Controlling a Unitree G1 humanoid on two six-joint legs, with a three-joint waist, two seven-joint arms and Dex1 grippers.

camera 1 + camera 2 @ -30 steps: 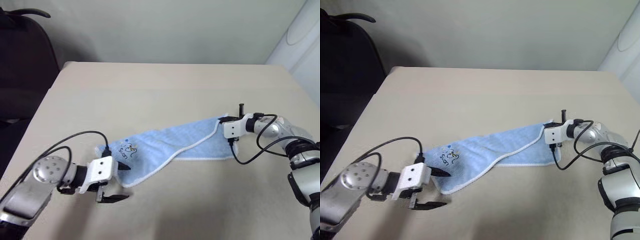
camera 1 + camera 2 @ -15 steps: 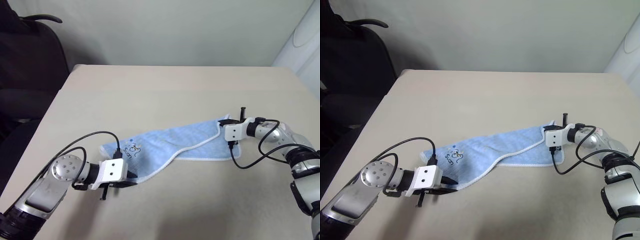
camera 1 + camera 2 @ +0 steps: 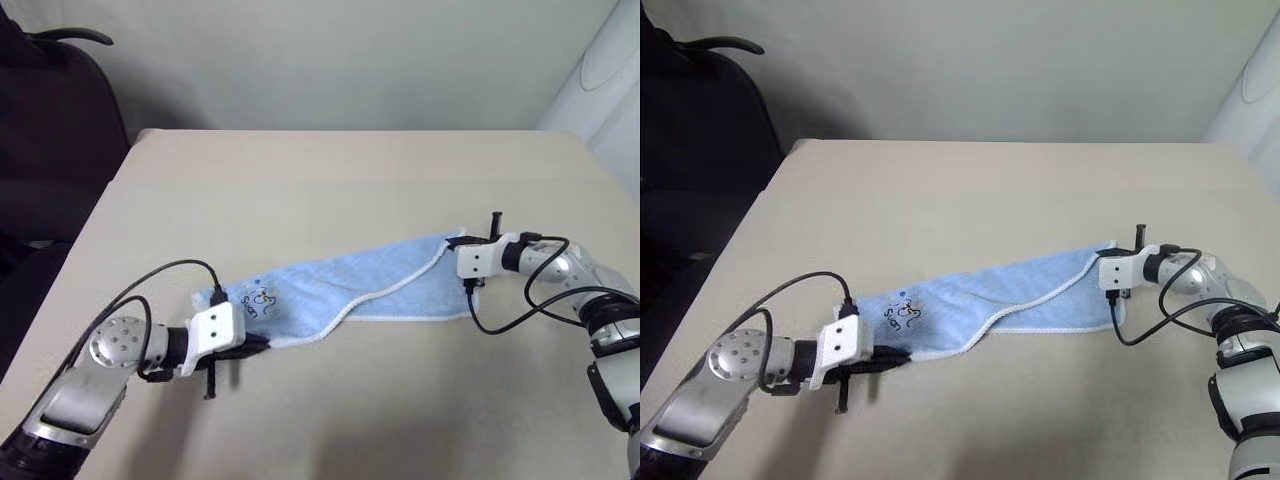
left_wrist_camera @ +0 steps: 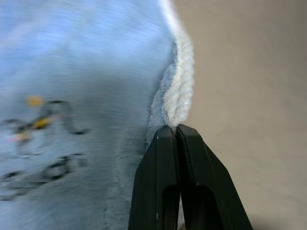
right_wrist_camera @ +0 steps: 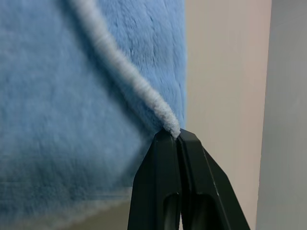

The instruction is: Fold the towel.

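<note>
Towel (image 3: pixel 350 290): light-blue, white-edged, lying stretched across the middle of the beige table (image 3: pixel 330 180), one layer folded over another, a small printed motif at its left end.
Left gripper (image 4: pixel 175 132): fingers pressed together on the towel's white hem at the left end.
Right gripper (image 5: pixel 173 135): fingers pinched on the hem at the right end.
Surroundings: dark office chair (image 3: pixel 50 110) beyond the table's far left corner.
Open room: bare tabletop toward the far edge and the near edge.
</note>
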